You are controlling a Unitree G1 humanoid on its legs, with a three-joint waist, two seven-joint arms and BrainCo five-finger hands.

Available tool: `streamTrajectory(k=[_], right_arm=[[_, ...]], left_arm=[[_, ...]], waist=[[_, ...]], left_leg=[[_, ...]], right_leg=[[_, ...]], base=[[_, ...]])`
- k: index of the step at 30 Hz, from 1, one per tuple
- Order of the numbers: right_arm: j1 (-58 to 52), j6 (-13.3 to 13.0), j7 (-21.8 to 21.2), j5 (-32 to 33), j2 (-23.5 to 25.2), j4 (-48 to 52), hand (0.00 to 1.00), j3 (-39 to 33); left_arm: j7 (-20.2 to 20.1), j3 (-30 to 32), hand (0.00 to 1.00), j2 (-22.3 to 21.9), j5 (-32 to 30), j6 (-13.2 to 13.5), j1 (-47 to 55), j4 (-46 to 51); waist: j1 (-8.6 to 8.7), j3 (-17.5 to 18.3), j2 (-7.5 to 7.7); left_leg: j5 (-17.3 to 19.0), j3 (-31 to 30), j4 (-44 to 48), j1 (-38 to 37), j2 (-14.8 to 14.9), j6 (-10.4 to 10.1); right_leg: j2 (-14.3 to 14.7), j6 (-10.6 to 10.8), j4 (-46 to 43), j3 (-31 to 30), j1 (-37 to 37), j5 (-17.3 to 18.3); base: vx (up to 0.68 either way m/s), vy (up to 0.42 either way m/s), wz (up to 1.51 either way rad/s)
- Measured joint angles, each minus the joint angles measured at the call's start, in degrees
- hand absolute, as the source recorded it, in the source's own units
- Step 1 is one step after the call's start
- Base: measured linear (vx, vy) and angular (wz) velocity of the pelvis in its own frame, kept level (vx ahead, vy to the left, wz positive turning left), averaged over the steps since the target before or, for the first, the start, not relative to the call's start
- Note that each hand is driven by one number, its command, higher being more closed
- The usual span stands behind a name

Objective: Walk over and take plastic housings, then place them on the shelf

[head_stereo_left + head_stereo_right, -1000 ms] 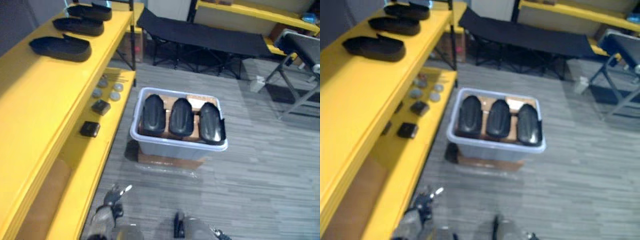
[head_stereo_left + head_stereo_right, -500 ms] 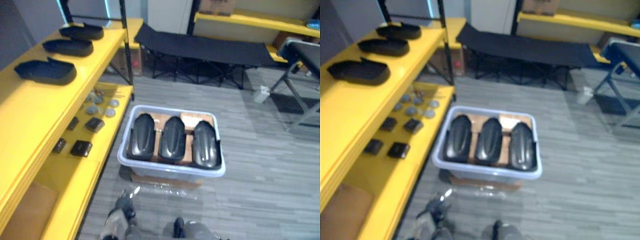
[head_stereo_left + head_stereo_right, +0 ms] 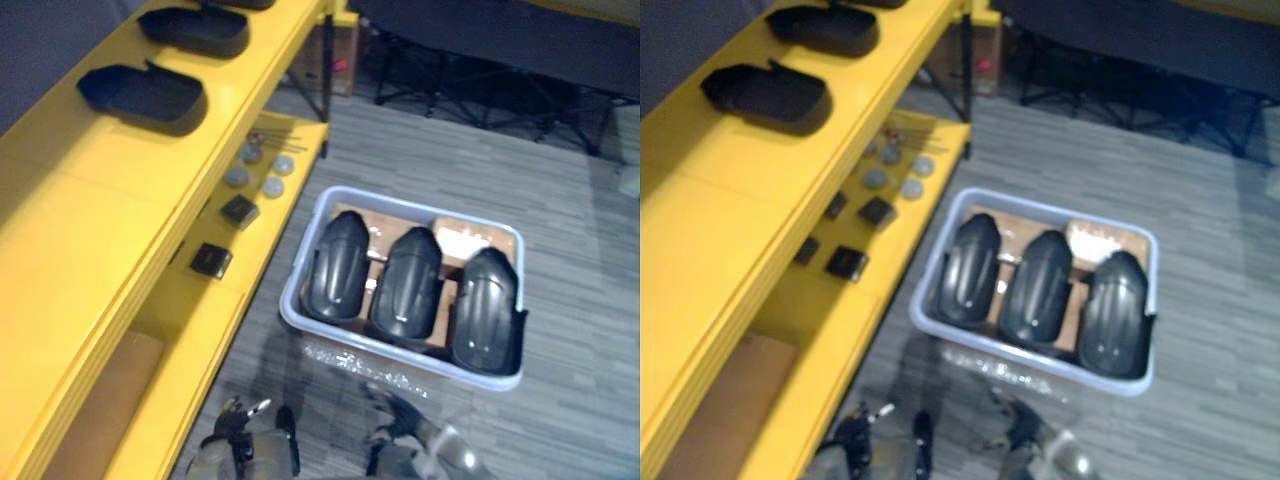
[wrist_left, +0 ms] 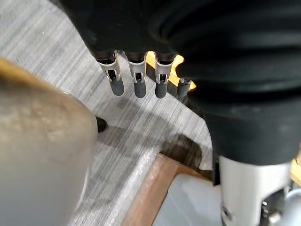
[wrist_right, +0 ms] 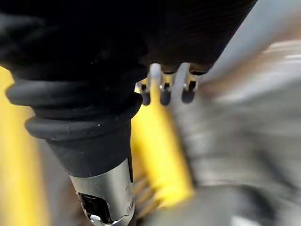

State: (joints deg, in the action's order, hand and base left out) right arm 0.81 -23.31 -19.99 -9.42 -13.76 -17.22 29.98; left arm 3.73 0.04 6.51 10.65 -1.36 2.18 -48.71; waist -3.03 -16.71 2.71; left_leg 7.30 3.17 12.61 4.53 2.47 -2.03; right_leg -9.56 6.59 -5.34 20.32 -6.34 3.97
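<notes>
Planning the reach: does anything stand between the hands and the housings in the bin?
Only the near wall of the bin. The left hand and right hand hang before it; the three housings lie uncovered inside.

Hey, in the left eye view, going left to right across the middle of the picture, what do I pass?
In order: yellow shelf top → small black block on the lower shelf → pale bin rim → left housing → middle housing → right housing → grey floor.
</notes>
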Motion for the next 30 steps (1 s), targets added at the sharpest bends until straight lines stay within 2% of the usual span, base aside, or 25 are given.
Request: streamTrajectory(k=[1,2,3,4,5,6,7,9,10,12,14,19,22,30], right_arm=[[2.73,0.71,2.14,3.69,0.24,7.56,0.00,0.26],[4.24,1.62,3.94,5.69,0.21,10.94,0.00,-0.12],[7.35,3.38,8.10,9.08,0.22,16.43,0.00,-2.47],[10.07,5.03,12.65,12.01,0.19,19.78,0.00,-6.79],[11.22,5.93,14.82,13.50,0.18,20.96,0.00,-9.88],[12.52,6.45,19.30,15.75,-0.15,22.44,0.00,-16.42],[12.91,7.30,23.62,18.01,-1.00,23.80,0.00,-23.41],[12.21,8.09,29.28,21.02,-2.90,23.99,0.00,-31.95],[11.43,8.14,31.05,21.56,-3.43,23.99,0.00,-34.59],[6.40,8.23,37.07,23.36,-4.11,23.92,0.00,-42.62],[1.68,8.24,40.06,25.01,-4.05,22.57,0.00,-47.72],[-7.29,8.12,40.93,29.64,-0.37,12.22,0.00,-56.10],[-9.92,8.58,40.12,31.15,2.04,7.31,0.00,-56.33],[-12.30,8.51,39.72,31.10,7.04,-0.59,0.00,-56.35]], left_arm=[[0.07,-0.36,0.00,0.18,-0.10,0.08,0.22,0.37],[0.10,-0.37,0.00,0.30,-0.46,0.14,0.21,0.43],[0.23,-0.41,0.00,0.57,-0.66,0.43,0.22,0.47],[0.30,-0.41,0.00,0.68,-1.90,0.79,0.23,0.53],[0.32,-0.44,0.00,0.71,-2.68,1.15,0.28,0.59],[0.29,-0.40,0.00,0.93,-3.16,1.34,0.55,0.89],[0.08,-0.32,0.00,1.10,-4.51,1.37,1.18,1.77],[-0.21,-0.14,0.00,1.61,-4.81,1.47,2.64,3.14],[-0.37,-0.11,0.00,1.82,-5.00,1.48,2.92,3.58],[-0.66,1.18,0.00,2.04,-5.05,1.61,4.42,4.39],[-1.07,2.48,0.00,2.02,-5.05,1.69,5.39,4.87],[-1.77,3.87,0.00,1.92,-5.04,2.51,6.59,5.10],[-1.67,3.87,0.00,1.89,-4.88,2.55,6.59,5.44],[-1.52,4.06,0.00,1.96,-4.74,2.76,6.15,5.88]], waist=[[-0.95,0.02,0.06],[-1.18,0.15,0.28],[-1.46,0.24,0.81],[-1.50,0.25,1.15],[-1.51,0.29,1.21],[-1.40,0.28,1.22],[-1.01,0.33,1.30],[-0.65,0.40,1.41],[-0.45,0.41,1.42],[1.27,0.43,1.37],[2.22,0.38,1.25],[4.41,0.40,1.01],[5.36,0.38,1.06],[5.30,0.04,1.65]], left_leg=[[0.01,-0.24,-0.01,-0.69,0.64,-0.01],[0.01,-0.32,0.01,-0.93,0.97,-0.01],[0.10,-0.28,-0.02,-1.65,1.10,-0.11],[0.42,0.02,0.01,-2.55,1.30,-0.24],[0.62,0.37,0.13,-2.89,1.45,-0.17],[1.22,0.68,0.52,-3.57,1.72,-0.04],[2.16,0.88,1.73,-3.77,1.86,0.17],[3.27,2.38,2.81,-4.44,2.12,0.52],[3.52,2.56,3.22,-4.52,2.14,0.66],[4.12,3.45,4.13,-4.55,2.14,0.85],[4.37,3.94,4.10,-4.48,2.34,0.46],[4.80,5.60,3.78,-2.80,3.45,-0.20],[4.72,5.49,3.80,-0.70,3.97,-0.33],[3.86,5.18,3.72,1.87,3.56,-1.19]], right_leg=[[0.66,-0.94,0.00,-0.09,-0.74,-0.62],[0.81,-1.21,-0.05,-0.16,-0.85,-0.81],[0.91,-1.32,-0.19,-0.35,-1.45,-0.88],[1.00,-1.65,-0.27,-0.84,-2.01,-1.10],[1.11,-1.92,-0.36,-1.52,-2.13,-1.28],[1.32,-2.47,-0.39,-2.84,-2.47,-1.68],[1.35,-2.49,-0.41,-3.74,-2.87,-1.77],[1.28,-2.49,-0.53,-5.15,-3.06,-1.77],[1.23,-2.49,-0.50,-5.54,-3.12,-1.77],[0.98,-2.46,-0.44,-6.83,-3.00,-1.78],[1.05,-2.45,-0.45,-7.71,-2.22,-1.79],[1.76,-2.20,-0.57,-9.67,1.23,-1.92],[2.05,-1.57,-0.26,-9.68,3.20,-2.31],[2.09,-1.24,0.14,-9.93,5.56,-2.41]], base=[[0.07,-0.029,0.14],[0.06,-0.019,0.06],[0.03,0.001,-0.03],[0.04,0.009,-0.11],[0.04,0.054,-0.25],[0.03,0.083,-0.29],[0.03,0.087,-0.26],[0.02,0.060,-0.33],[0.01,0.051,-0.40],[0.00,0.032,-0.31],[0.00,0.008,-0.31],[-0.04,-0.009,-0.31],[-0.08,-0.011,-0.04],[-0.12,-0.017,-0.02]])
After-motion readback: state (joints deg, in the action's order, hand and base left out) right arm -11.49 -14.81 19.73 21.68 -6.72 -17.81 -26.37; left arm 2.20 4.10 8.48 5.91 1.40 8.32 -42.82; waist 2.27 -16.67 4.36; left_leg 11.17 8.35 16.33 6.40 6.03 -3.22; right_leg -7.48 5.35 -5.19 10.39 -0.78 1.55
